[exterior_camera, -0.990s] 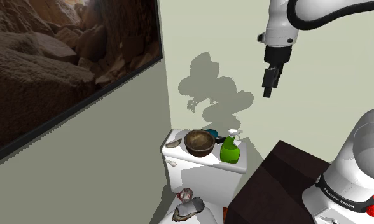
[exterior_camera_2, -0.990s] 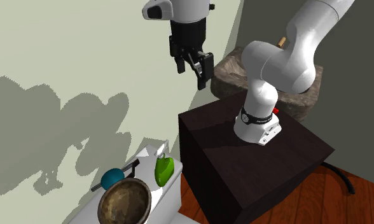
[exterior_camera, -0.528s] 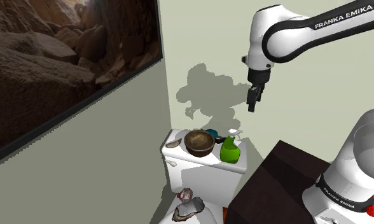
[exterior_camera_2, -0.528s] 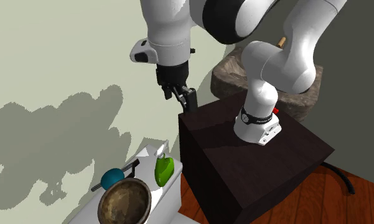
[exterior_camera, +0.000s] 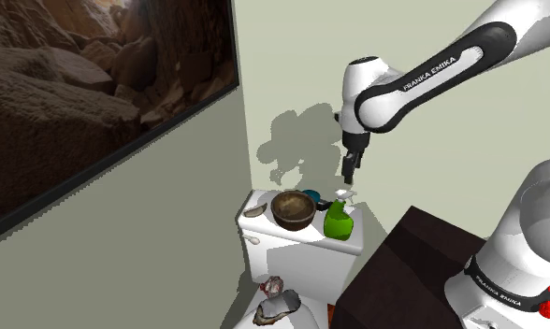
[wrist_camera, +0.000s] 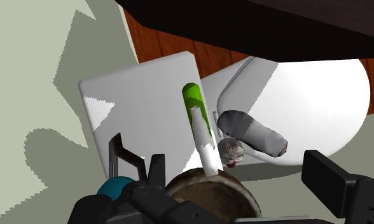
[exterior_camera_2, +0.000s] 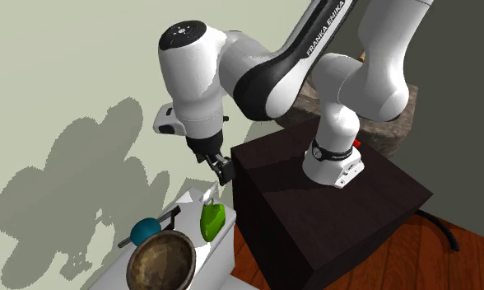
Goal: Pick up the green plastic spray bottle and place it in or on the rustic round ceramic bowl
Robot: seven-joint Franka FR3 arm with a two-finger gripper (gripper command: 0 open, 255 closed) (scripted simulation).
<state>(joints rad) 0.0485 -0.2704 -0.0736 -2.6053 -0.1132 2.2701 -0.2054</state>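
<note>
Pincer (exterior_camera: pixel 349 174) jaws apart, empty, hanging above upright green spray bottle (exterior_camera: pixel 339 221) beside brown bowl (exterior_camera: pixel 293 209) at toilet tank's (exterior_camera: pixel 301 247) stand-side (exterior_camera: pixel 409 271) end.

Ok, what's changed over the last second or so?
The arm swung down and toward the shoulder view's left, bringing the end effector from high up to close above the green spray bottle. Its fingers are open and hold nothing; nothing was grasped or released. The bottle, the brown bowl and the teal object on the toilet tank stayed put.
</note>
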